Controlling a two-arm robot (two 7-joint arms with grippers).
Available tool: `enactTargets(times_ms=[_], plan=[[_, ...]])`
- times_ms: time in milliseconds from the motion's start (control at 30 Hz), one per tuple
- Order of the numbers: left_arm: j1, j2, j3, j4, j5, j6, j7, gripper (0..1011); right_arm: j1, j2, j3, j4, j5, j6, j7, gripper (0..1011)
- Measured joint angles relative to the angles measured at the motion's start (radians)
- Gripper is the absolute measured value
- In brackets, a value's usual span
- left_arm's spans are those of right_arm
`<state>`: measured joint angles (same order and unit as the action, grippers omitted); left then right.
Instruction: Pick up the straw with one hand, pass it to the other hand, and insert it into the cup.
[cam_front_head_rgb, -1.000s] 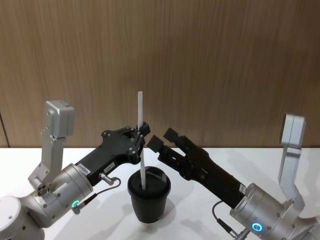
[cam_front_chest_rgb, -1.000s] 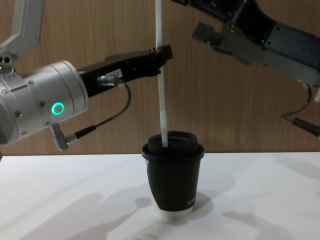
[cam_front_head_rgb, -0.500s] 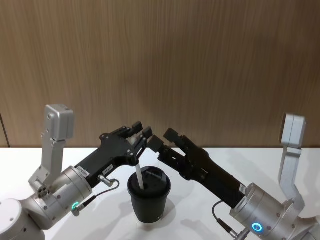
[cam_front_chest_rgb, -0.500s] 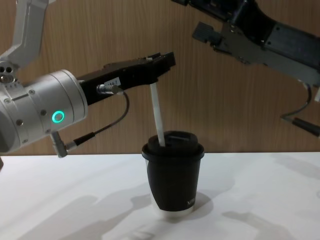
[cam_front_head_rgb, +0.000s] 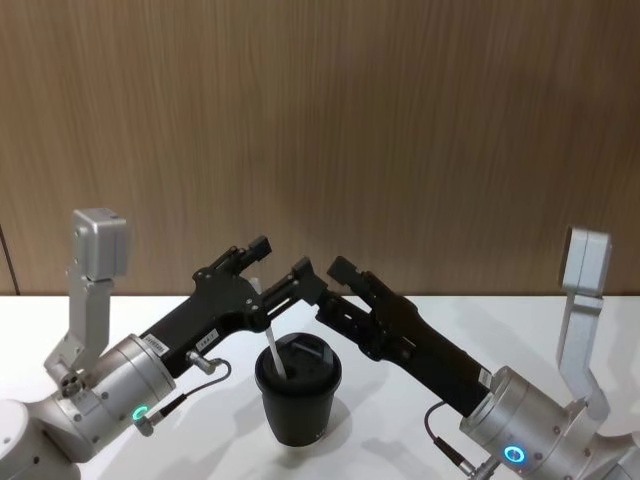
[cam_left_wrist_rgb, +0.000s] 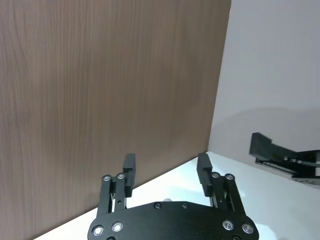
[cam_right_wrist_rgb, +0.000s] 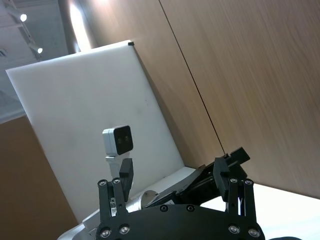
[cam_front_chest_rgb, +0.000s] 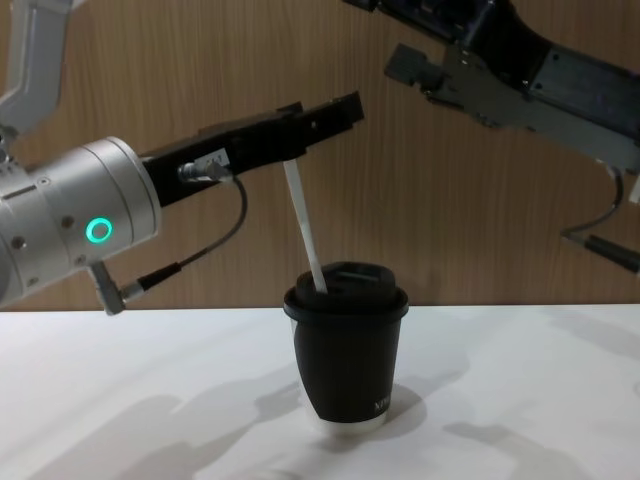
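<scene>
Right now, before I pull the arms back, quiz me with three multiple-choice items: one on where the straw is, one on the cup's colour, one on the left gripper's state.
1. Where is the straw's lower end?
A. On the table
B. In the cup lid's opening
C. In the right gripper

2. What colour is the cup?
A. Black
B. Red
C. White

3. How are the left gripper's jaws?
A. Shut on the straw
B. Shut on the cup
C. Open

Key: 1 B, the straw leans out of the lid of the cup. 2 A, body and lid are black. 3 C, the left gripper shows spread fingers with nothing between; the right gripper is open too.
</scene>
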<state>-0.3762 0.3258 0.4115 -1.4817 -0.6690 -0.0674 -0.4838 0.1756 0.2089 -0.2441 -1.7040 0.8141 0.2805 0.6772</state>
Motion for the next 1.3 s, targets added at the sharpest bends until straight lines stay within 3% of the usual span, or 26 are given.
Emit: enactTargets(times_ms=[200, 367, 767, 1067, 1300], plan=[[0.018, 0.015, -0.015, -0.040, -0.025, 0.005, -0.011, 924, 0.000, 0.000, 0.000, 0.000, 0.000, 0.000, 0.000, 1001], [0.042, 0.034, -0.029, -0.090, -0.043, 0.005, -0.017, 1004, 0.000, 0.000, 0.000, 0.000, 0.000, 0.000, 0.000, 1001], [0.109, 0.090, -0.061, -0.213, -0.066, -0.007, -0.019, 1003, 0.004, 0.006, -0.001, -0.004, -0.006, -0.013, -0.001, 1001], [0.166, 0.142, -0.076, -0.287, -0.063, -0.010, -0.009, 1003, 0.011, 0.030, 0.005, -0.021, -0.048, -0.064, -0.006, 1001], [0.206, 0.172, -0.083, -0.321, -0.054, -0.003, 0.003, 1003, 0.003, 0.072, 0.032, -0.056, -0.097, -0.113, -0.025, 1001]])
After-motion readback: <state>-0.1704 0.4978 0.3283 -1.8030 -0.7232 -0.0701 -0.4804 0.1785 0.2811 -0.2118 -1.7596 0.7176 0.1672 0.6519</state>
